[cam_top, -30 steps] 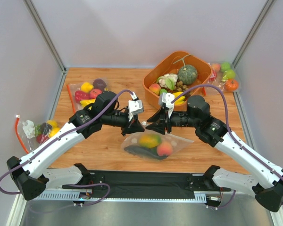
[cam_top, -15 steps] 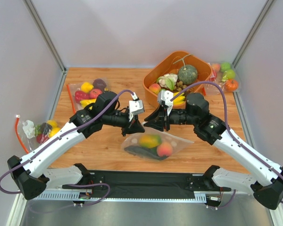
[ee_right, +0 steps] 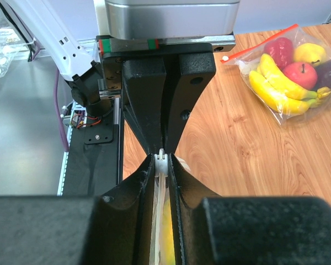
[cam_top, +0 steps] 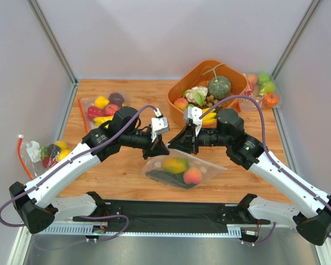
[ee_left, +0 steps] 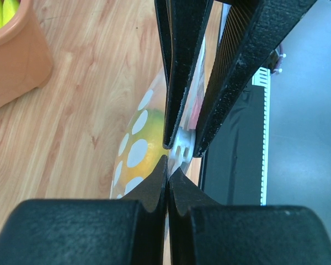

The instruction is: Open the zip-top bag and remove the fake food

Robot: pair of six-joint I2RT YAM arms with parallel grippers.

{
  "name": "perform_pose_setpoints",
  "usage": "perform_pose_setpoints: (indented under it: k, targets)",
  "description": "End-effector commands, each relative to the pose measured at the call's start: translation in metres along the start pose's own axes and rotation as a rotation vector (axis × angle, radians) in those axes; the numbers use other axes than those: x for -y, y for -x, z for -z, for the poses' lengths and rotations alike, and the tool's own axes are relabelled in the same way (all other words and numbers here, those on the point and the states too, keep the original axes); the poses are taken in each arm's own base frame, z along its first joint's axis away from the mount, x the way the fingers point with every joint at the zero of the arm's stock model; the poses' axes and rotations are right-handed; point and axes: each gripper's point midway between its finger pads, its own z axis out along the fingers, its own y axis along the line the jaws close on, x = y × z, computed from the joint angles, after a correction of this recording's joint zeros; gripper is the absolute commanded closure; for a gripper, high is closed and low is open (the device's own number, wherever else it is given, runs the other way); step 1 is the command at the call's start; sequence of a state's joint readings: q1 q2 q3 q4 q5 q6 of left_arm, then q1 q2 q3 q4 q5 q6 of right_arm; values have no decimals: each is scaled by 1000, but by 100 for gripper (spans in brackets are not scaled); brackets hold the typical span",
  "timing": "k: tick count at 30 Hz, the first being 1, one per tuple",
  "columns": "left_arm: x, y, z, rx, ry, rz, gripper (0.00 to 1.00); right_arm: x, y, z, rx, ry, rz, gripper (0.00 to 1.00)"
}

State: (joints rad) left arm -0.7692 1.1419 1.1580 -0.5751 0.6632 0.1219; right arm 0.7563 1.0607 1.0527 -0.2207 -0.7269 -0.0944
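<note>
Zip-top bag (cam_top: 183, 182) hangs from the grippers above the table (cam_top: 116, 171) in front of the orange bowl (cam_top: 174, 91), with the fake food (cam_top: 176, 165) inside (mango (cam_top: 174, 164), peach (cam_top: 192, 175), dark green piece (cam_top: 163, 178)). Left gripper (cam_top: 161, 148) is pinched fully closed on the bag's top edge. Right gripper (cam_top: 174, 147) meets it fingertip to fingertip between bag and bowl, nipped narrow on the white strip.

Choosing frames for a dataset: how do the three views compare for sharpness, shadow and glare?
Top external: even light, sharp, soft shadows on the table. Left wrist: its own fingers are a dark, featureless mass; the dotted zip-top bag is readable. Right wrist: small highlights on the fruit bag.
</note>
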Motion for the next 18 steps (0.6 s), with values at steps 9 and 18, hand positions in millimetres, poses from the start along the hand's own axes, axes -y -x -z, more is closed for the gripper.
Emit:
perform_pose_setpoints:
  k: [9, 18]
  targets:
    - [-2, 10, 3, 33, 13, -45, 100, -5, 7, -1, 1, 28, 6, 79]
    - [-2, 8, 2, 30, 10, -43, 100, -5, 13, -1, 27, 17, 30, 94]
